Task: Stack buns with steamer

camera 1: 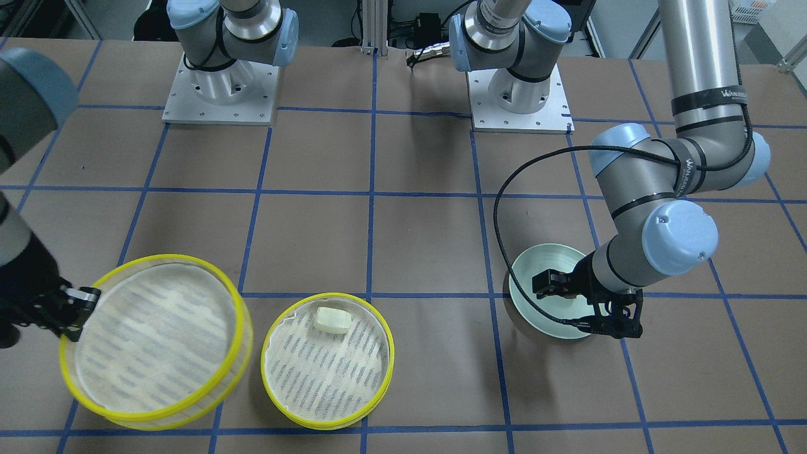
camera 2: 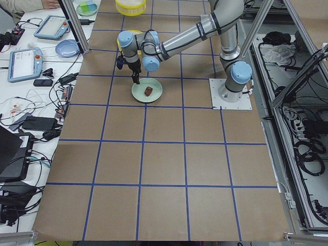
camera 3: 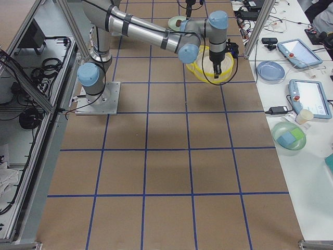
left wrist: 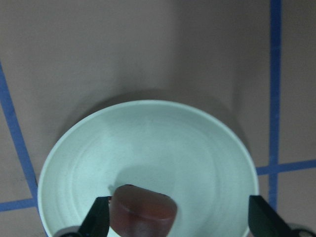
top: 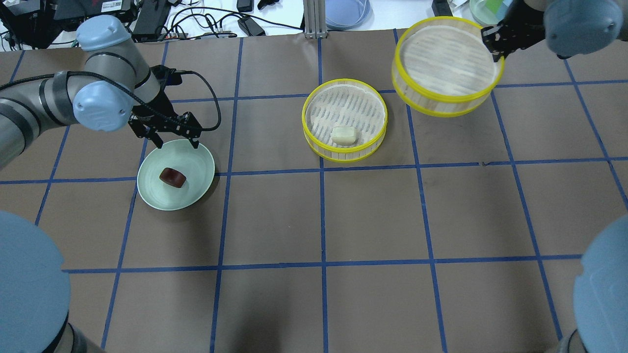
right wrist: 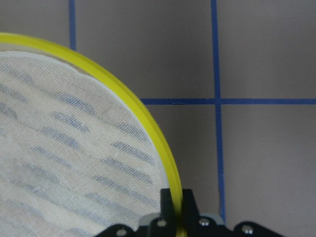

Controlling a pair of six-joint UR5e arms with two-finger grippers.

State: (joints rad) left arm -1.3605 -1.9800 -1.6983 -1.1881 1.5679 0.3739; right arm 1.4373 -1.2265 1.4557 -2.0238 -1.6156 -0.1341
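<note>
The dark reddish-brown bun [top: 172,177] lies in the pale green plate [top: 198,164] at the left. My left gripper [top: 177,143] hangs open just over the plate's far edge. In the left wrist view the bun [left wrist: 143,215] sits beside the left fingertip [left wrist: 101,217], untouched. The cream-white bun [top: 343,135] lies in one steamer tray [top: 343,153] standing at the table's middle. My right gripper [top: 493,46] is shut on the yellow rim [right wrist: 148,128] of the other steamer tray [top: 444,63]. That tray is empty and held tilted above the table at the far right.
Blue tape lines grid the brown table. The two arm bases [camera 1: 220,94] [camera 1: 520,94] stand on the robot's side. Cables, a blue dish [top: 346,10] and other items lie beyond the far edge. A cable loops from my left wrist [top: 216,105].
</note>
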